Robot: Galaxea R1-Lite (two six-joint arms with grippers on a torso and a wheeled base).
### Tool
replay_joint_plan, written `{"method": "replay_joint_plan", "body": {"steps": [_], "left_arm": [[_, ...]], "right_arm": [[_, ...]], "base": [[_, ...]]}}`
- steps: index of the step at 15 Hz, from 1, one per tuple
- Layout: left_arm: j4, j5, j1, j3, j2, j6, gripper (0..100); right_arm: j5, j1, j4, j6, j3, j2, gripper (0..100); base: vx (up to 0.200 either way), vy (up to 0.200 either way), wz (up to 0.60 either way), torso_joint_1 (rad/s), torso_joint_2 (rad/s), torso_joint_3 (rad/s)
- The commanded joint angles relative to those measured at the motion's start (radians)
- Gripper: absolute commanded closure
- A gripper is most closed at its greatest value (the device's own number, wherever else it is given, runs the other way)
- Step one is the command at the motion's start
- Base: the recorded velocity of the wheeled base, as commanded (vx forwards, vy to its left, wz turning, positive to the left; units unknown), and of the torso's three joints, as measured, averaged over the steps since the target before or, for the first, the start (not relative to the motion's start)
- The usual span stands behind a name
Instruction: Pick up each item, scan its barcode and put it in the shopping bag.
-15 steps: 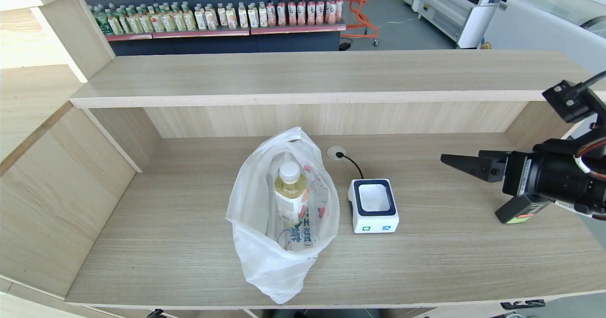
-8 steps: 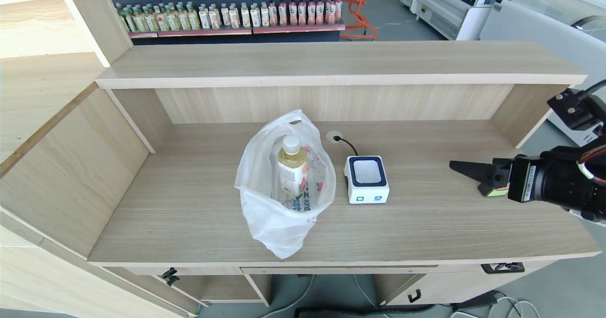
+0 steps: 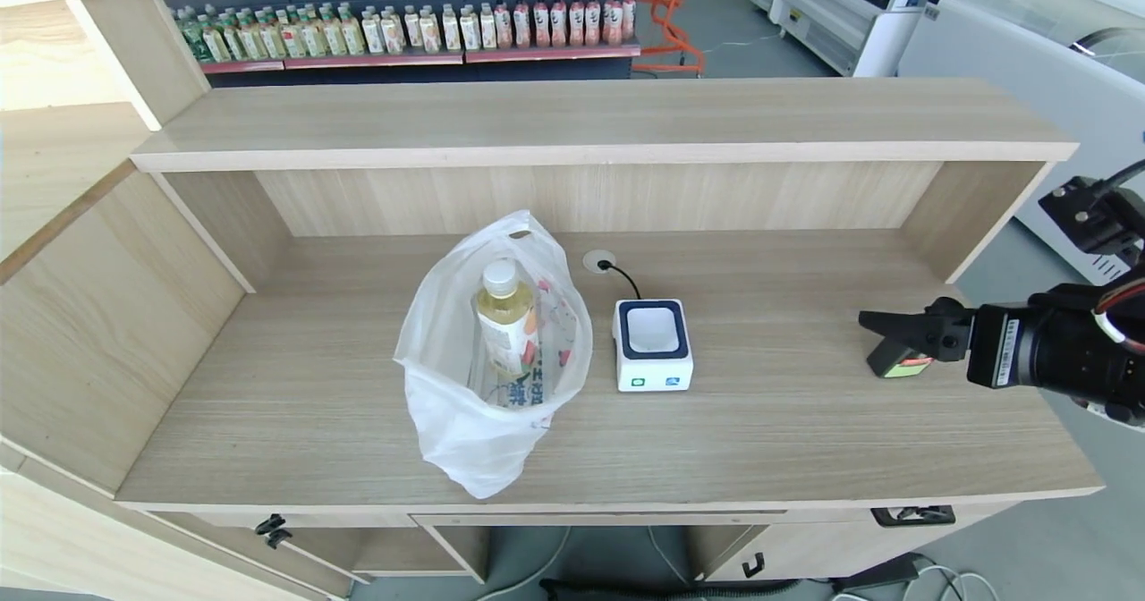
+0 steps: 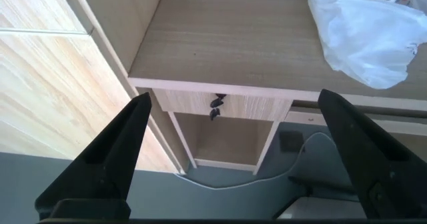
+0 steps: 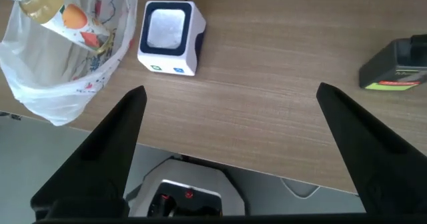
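Wood counter [image 3: 805, 440]. White bag [image 3: 465, 440] mid-counter, mouth open. R gripper [image 5: 230, 89] over counter's right end, jaws spread wide, nothing btwn them. L gripper [image 4: 235, 96] off counter's front edge, left of bag, jaws also spread. Bottle [image 3: 506, 319] stands in bag. Corded scanner [image 3: 653, 346] just right of bag. Small black box [image 3: 897, 367] w/ green label lies on counter near R gripper, not held.

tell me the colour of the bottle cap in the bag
White; the cap shows best in the head view.
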Motion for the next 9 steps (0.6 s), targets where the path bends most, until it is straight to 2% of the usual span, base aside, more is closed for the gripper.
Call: {"method": "replay_joint_plan", "body": {"steps": [1,5,9], "left_arm": [[0.000,0.001,0.000,0.000,0.000,0.000,0],[0.000,0.001,0.000,0.000,0.000,0.000,0],[0.000,0.001,0.000,0.000,0.000,0.000,0]], "right_arm": [[0.002,-0.001,0.008,0.000,0.005,-0.011,0],[-0.001,-0.004,0.049,0.000,0.014,-0.012,0],[-0.047,-0.006,0.060,-0.001,0.021,-0.008,0]], "base": [[0.000,-0.200,0.00,0.002,0.00,-0.002],[0.000,-0.200,0.00,0.002,0.00,0.002],[0.000,-0.200,0.00,0.000,0.00,0.004]]}}
